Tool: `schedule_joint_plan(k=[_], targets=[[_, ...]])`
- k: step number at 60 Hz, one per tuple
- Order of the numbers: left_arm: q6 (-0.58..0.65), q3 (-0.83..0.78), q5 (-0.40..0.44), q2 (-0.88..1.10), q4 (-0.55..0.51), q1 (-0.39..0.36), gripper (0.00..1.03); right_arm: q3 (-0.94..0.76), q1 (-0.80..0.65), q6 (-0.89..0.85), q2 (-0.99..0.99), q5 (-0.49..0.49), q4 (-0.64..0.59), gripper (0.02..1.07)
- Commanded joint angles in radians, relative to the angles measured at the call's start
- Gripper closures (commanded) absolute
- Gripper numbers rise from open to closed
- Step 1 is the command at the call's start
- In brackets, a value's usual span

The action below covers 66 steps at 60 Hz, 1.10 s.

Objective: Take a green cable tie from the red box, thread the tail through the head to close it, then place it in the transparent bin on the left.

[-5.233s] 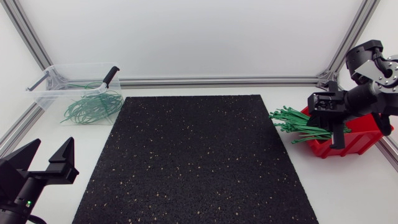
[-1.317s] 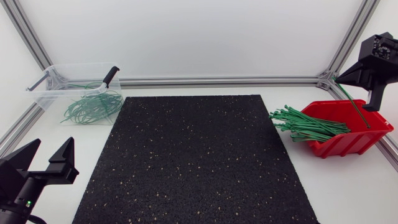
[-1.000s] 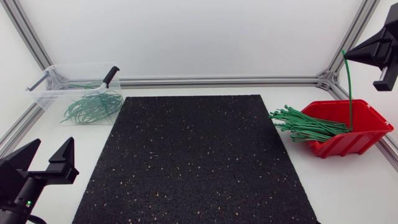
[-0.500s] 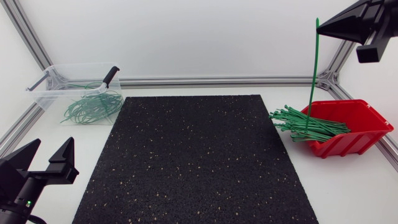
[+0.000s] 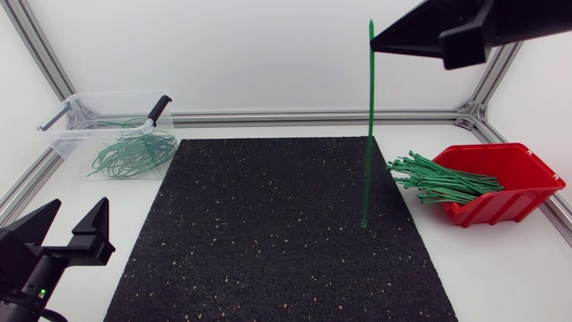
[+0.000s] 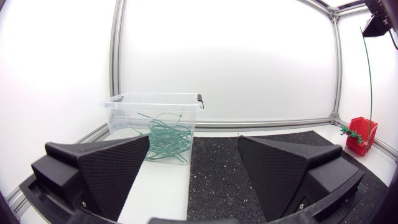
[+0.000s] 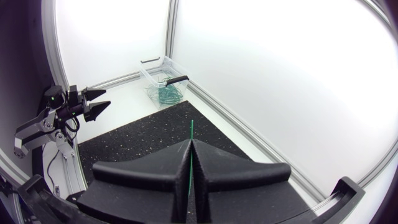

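The right gripper [image 5: 375, 40] was pressed together on the upper end of one green cable tie [image 5: 370, 134], which hung straight down from the jaws, its free end low over the black mat [image 5: 268, 233] and well apart from the red box [image 5: 527, 165]. The pick looked done; the threading and the drop into the transparent bin [image 5: 107, 93] remained. The left gripper [image 5: 74, 215] had its jaws spread and empty, far from the tie, with the bin ahead of them
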Motion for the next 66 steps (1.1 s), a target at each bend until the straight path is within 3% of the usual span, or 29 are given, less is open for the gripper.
schedule_joint_plan(k=[1, 17, 29, 43, 66], targets=[[-0.012, -0.039, -0.003, -0.009, -0.016, -0.019, 0.04, -0.007, 0.039, 0.095, 0.038, 0.011, 0.030, 1.01], [-0.009, -0.039, -0.003, -0.009, -0.016, -0.028, 0.04, -0.056, 0.125, 0.264, 0.132, -0.029, 0.130, 1.01], [-0.010, -0.039, -0.003, -0.009, -0.016, -0.026, 0.04, -0.092, 0.077, 0.432, 0.225, -0.150, 0.220, 1.01], [-0.010, -0.041, -0.003, -0.009, -0.016, -0.026, 0.04, -0.155, 0.043, 0.612, 0.300, -0.210, 0.395, 1.01], [-0.010, -0.041, -0.003, -0.009, -0.016, -0.023, 0.04, -0.196, -0.015, 0.764, 0.458, -0.310, 0.552, 1.01]])
